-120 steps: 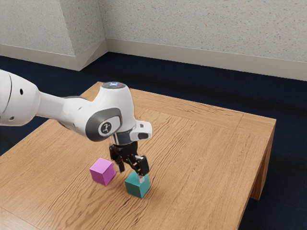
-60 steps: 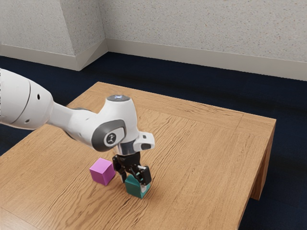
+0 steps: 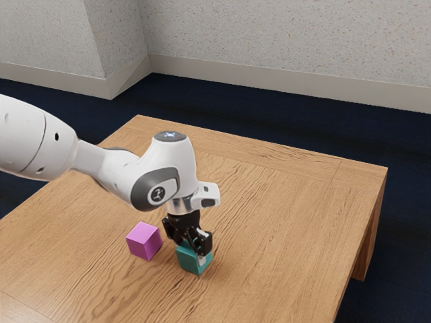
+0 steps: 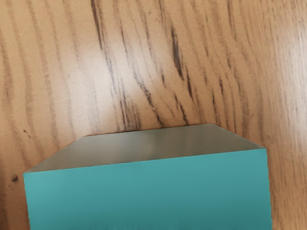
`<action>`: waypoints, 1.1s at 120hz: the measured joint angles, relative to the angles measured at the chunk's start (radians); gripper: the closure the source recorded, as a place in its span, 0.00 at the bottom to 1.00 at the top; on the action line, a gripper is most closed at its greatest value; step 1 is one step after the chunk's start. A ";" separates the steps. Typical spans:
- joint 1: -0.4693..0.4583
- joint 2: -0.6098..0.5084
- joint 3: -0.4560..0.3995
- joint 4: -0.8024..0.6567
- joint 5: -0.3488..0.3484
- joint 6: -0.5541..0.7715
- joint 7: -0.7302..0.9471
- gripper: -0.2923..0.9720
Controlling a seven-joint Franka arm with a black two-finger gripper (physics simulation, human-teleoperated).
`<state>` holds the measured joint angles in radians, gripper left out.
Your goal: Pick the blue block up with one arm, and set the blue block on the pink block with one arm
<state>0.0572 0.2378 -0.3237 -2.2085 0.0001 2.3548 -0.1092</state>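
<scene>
Tool (image 3: pixel 194 249) lowered, blue block (image 3: pixel 195 264) top partly hidden

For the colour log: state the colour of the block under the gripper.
Teal, a blue-green. The block shows it best in the wrist view.

No legible text in simulated tabletop scene

The only marks in sight are a small white emblem (image 3: pixel 156 192) on the grey joint cap (image 3: pixel 149 183) of the arm and another on its top cap in the exterior view, and they are too small to read as letters or a number. The blue block (image 4: pixel 144 191), teal in shade, shows plain faces in the wrist view.
</scene>
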 joint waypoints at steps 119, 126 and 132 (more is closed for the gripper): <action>0.062 -0.147 0.129 0.012 0.080 -0.166 0.086 0.52; 0.060 -0.147 0.138 0.014 0.082 -0.170 0.095 0.52; 0.063 -0.147 0.143 0.014 0.083 -0.173 0.102 0.52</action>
<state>0.1205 0.0906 -0.1806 -2.1943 0.0828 2.1815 -0.0068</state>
